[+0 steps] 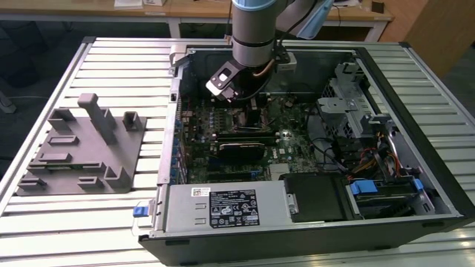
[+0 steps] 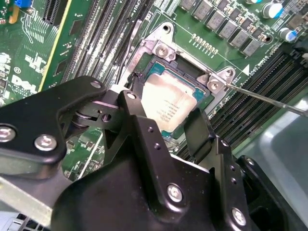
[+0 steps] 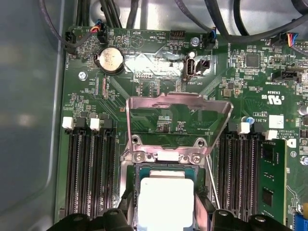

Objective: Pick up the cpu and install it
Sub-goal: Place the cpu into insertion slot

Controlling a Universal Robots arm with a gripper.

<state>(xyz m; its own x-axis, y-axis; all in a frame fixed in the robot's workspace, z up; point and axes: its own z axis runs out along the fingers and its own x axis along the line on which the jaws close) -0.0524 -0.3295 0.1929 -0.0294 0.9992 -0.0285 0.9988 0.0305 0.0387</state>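
White lettering is scattered over the green motherboard (image 3: 159,91), and two white stickers (image 3: 275,121) are stuck near a fitted memory module (image 3: 272,178). In the exterior view a large printed label (image 1: 230,207) is seen on the power supply at the near side of the open computer case (image 1: 445,189). The case lies on the slatted bench (image 1: 119,61), with a grey fixture block (image 1: 82,147) set beside it at the exterior view's left. The arm (image 1: 252,33) is reached down into the case. The cpu (image 3: 164,195) is seen in both wrist views lying within the socket frame (image 2: 163,50), its pale silver top washed out by glare. The hand (image 2: 164,111) is placed astride it, but whether the cpu is gripped cannot be told. The load plate (image 3: 178,108) is stood up just beyond the socket, and a thin lever (image 2: 269,98) is angled away beside it. A coin cell (image 3: 109,59) and dark cables (image 3: 231,19) are seen farther off. The cpu's near edge is cut off by the bottom border of the first wrist view.
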